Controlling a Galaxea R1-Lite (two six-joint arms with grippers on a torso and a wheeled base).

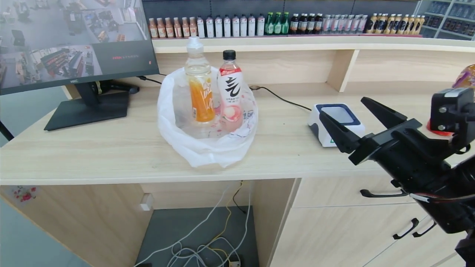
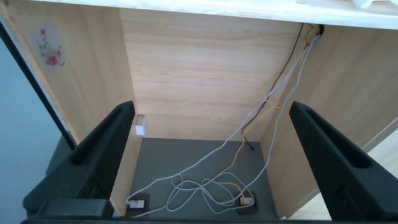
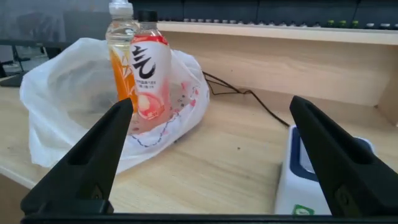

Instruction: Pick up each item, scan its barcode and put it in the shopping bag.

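Wood table (image 1: 92, 148); bottles (image 1: 200, 92) upright in shopping bag (image 1: 193, 150). Right gripper (image 1: 342, 106) by scanner (image 1: 336, 139), left gripper (image 2: 211, 106) facing kneehole (image 2: 199, 81); both jaws released, empty. Risk: a swing clips scanner.

Setting identified as a shop checkout. Rows of bottled drinks (image 1: 282, 24) are shelved behind the tabletop (image 1: 92, 148). A barcode scanner (image 1: 336, 124) is placed toward its right end, a monitor (image 1: 70, 40) with surveillance feeds at its far left corner.
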